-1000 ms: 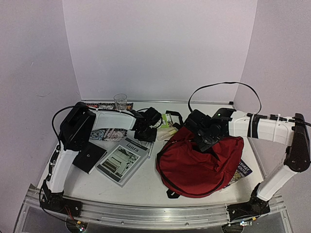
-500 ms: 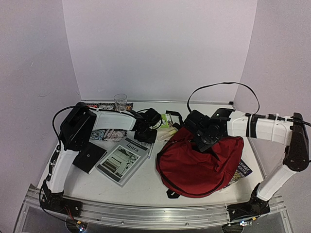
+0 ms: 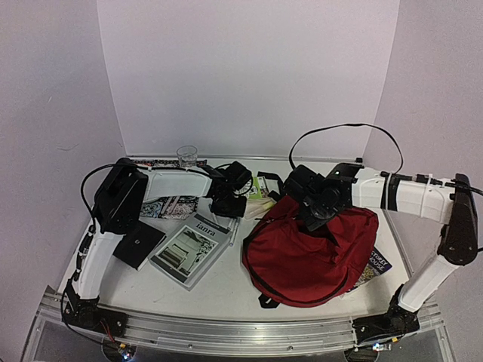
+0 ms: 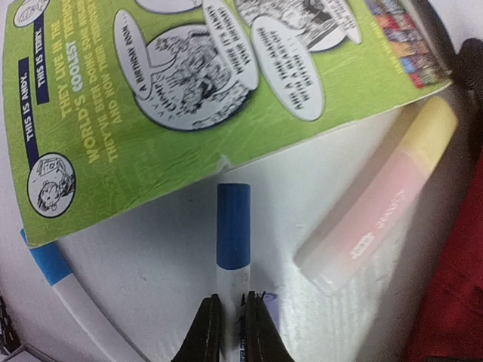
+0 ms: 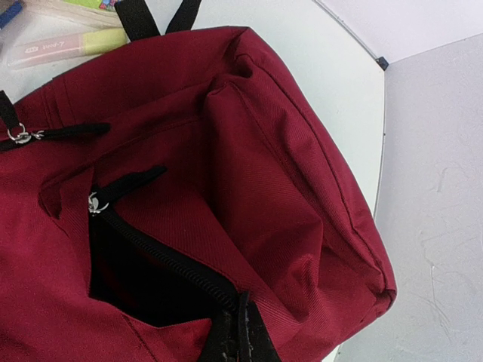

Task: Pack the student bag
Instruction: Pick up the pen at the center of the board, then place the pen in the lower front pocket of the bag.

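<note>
top view. my left fingers [image 3: 229, 202] sit toward the back of the tabletop [image 3: 226, 292], just left of the student bag [image 3: 309, 256]. my right fingers [image 3: 315, 216] are on the bag's upper face. the bag lies to the right of the left fingers, near, so the left arm is the one placed to carry something across. against the frame a second ago, the right arm has edged leftward and the left wrist has shifted slightly. the bag's outline looks unchanged.

left wrist view. my left fingers are drawn narrow on the white barrel of a blue-capped marker [image 4: 232, 226]. its long axis runs straight away from them toward a green comic book [image 4: 181, 90]. a pink-and-yellow highlighter [image 4: 377, 207] lies just beside it, and red bag fabric shows at the right edge.

right wrist view. my right fingers are pinched tight on the black zip edge, holding the pocket mouth [image 5: 143, 279] open. by my judgement, the marker should go in there.
</note>
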Controlling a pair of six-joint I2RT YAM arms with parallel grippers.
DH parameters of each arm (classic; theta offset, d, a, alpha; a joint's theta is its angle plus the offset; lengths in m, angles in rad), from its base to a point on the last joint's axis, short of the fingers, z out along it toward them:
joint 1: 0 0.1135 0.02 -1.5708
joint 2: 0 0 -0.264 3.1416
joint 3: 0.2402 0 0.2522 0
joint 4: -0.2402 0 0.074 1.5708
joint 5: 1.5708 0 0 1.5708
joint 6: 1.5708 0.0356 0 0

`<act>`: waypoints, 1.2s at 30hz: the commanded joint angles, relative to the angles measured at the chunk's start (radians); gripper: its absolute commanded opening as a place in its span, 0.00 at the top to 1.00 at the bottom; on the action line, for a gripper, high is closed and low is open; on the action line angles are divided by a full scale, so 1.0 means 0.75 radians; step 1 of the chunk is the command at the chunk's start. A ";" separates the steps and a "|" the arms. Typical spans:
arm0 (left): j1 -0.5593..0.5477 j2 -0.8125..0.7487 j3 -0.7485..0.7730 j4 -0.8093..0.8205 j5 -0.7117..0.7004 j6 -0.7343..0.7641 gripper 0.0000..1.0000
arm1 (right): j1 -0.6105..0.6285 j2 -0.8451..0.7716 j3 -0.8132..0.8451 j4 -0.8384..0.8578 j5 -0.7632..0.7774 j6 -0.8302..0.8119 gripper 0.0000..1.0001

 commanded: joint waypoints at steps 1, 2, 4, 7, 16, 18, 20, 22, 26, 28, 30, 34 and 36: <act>0.004 -0.134 0.129 -0.004 0.081 -0.082 1.00 | -0.002 -0.003 0.095 -0.068 0.016 0.011 1.00; 0.004 -0.152 0.137 -0.003 0.085 -0.106 1.00 | -0.002 -0.005 0.102 -0.070 0.016 0.011 1.00; 0.004 -0.186 0.146 0.000 0.087 -0.146 1.00 | -0.002 -0.010 0.115 -0.074 0.008 0.014 1.00; 0.008 -0.239 0.131 0.023 0.091 -0.208 1.00 | -0.002 -0.019 0.133 -0.079 -0.014 0.035 1.00; 0.010 -0.551 -0.268 0.375 0.207 -0.476 1.00 | 0.006 -0.017 0.201 -0.107 -0.132 0.117 1.00; 0.008 -0.613 -0.372 0.473 0.275 -0.544 1.00 | 0.014 -0.022 0.223 -0.107 -0.164 0.125 1.00; -0.002 -0.657 -0.458 0.562 0.312 -0.606 1.00 | 0.027 -0.022 0.254 -0.107 -0.197 0.137 1.00; -0.017 -0.695 -0.517 0.623 0.329 -0.654 1.00 | 0.033 -0.017 0.286 -0.123 -0.231 0.166 1.00; -0.064 -0.746 -0.602 0.702 0.330 -0.713 1.00 | 0.049 0.014 0.378 -0.239 -0.285 0.264 1.00; -0.097 -0.772 -0.638 0.740 0.323 -0.741 1.00 | 0.059 0.024 0.402 -0.297 -0.308 0.306 1.00; -0.136 -0.786 -0.655 0.765 0.307 -0.763 1.00 | 0.070 0.020 0.407 -0.329 -0.334 0.341 1.00; -0.217 -0.800 -0.691 0.826 0.273 -0.820 1.00 | 0.081 -0.001 0.401 -0.353 -0.386 0.393 1.00; -0.248 -0.805 -0.722 0.878 0.252 -0.863 1.00 | 0.084 -0.005 0.406 -0.352 -0.406 0.409 1.00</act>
